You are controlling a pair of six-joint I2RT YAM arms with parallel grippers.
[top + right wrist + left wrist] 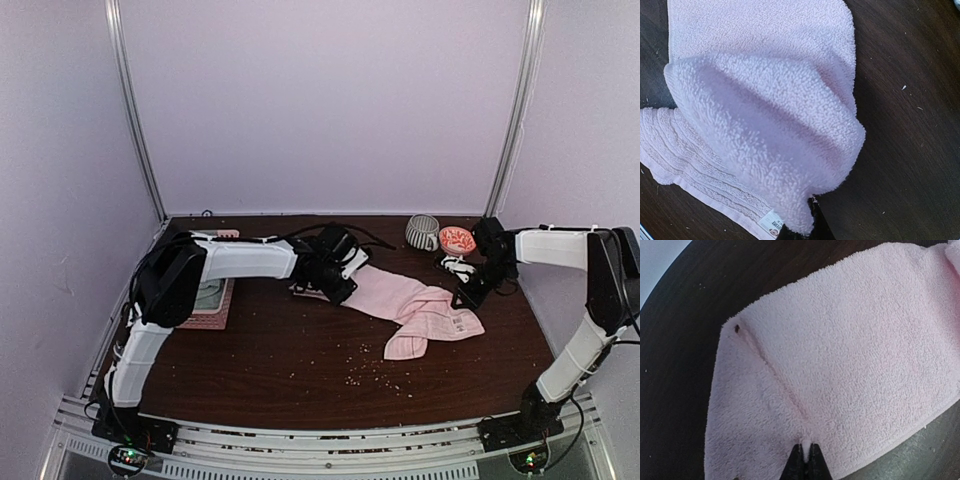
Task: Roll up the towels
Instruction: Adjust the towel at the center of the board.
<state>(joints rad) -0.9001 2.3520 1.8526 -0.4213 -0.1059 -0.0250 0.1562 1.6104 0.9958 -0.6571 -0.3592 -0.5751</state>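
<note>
The light pink towel (400, 298) lies stretched across the middle of the dark table, bunched and folded over at its right end. My left gripper (338, 290) is at its left end, shut on a small pinch of the pink towel (850, 340) at the near edge, as the left gripper (806, 447) shows in its wrist view. My right gripper (464, 298) is shut on the right end; a lifted fold of pink towel (765, 110) drapes over that gripper (810, 222) and hides most of its fingers. The mint green towel (208, 296) lies at far left, partly under my left arm.
A striped mug (422, 232) and a pink bowl (457, 240) stand at the back right, close to my right arm. A pink basket holds the green towel. Crumbs (365, 366) are scattered on the table in front of the pink towel.
</note>
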